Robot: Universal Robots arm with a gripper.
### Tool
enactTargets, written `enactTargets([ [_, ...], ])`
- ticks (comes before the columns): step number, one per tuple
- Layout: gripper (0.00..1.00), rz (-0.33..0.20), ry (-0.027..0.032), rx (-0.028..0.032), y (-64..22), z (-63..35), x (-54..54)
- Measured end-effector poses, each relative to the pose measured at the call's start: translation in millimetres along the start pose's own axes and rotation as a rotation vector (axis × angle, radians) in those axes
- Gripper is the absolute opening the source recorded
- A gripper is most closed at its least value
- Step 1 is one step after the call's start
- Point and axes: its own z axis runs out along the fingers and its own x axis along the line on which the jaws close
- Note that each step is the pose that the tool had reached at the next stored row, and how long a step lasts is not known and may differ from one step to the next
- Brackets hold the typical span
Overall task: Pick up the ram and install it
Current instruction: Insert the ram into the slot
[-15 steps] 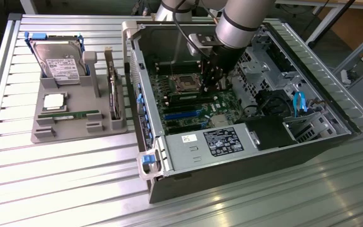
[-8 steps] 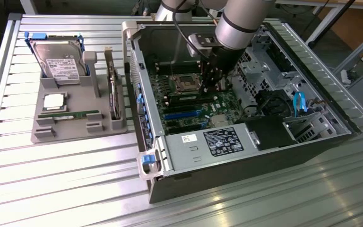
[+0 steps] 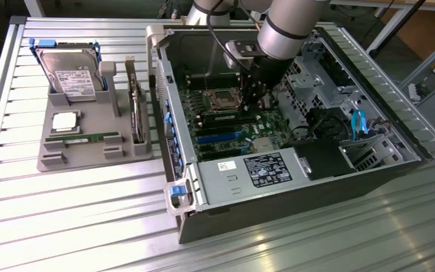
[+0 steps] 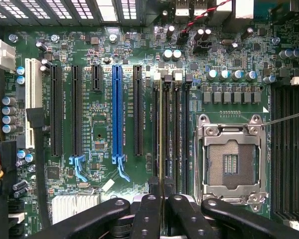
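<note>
Newbie: Ram (image 3: 221, 118) check, where's it sitting, and has the gripper (image 4: 161, 187) got it?

Regular: Going across from the exterior view's left: grey tray (image 3: 51, 161) with a spare green stick (image 3: 89, 137) lying flat, well apart from the action. Then, inside the case, the ram's down at the slots (image 4: 175, 129) just beside the empty socket (image 4: 230, 162). Its long axis runs left-right in that view, parallel to the slots. The gripper's at the end toward the exterior view's right, fingers (image 4: 150, 201) pinched tight on the ram's top edge. Wrist cam sees it edge-on, a thin line going straight out from the fingertips, over one slot.

Newbie: Seated?

Regular: Can't tell tbh. Looks lined up to me, so I'd call it the insert stage.
</note>
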Motion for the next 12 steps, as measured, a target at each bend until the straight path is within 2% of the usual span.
enactTargets([
  [12,0.11,0.0,0.0001,0.0,0.1,0.9,0.9],
])
